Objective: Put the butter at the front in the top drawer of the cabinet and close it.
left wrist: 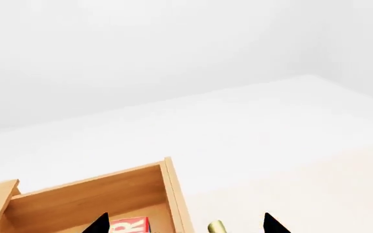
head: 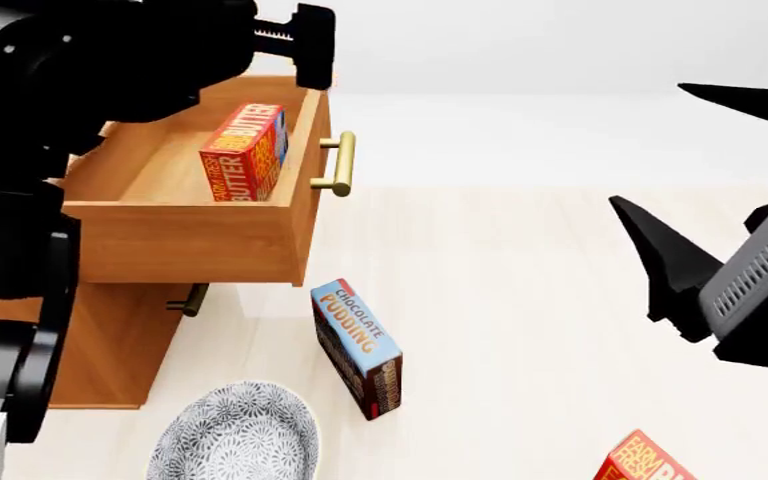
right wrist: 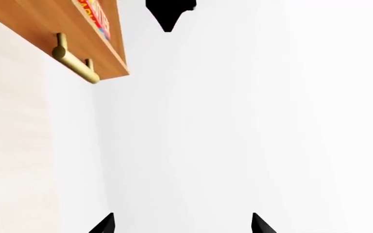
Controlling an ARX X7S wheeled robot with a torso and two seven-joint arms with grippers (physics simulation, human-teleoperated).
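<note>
Inside open top drawer [head: 184, 225], "FARM FRESH BUTTER" carton [head: 245, 152], "CHOCOLATE PUDDING" box [head: 357, 345] below, both grippers spread, empty.

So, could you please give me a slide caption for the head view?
Butter carton stands inside the open top drawer; pudding box lies on the floor.

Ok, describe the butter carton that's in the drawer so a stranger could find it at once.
Start at the wooden cabinet on the left and its pulled-out top drawer. Standing inside is the butter, a red carton with yellow lettering. An identical-looking second carton sits on the floor, and the pudding box is blue-topped.
</note>
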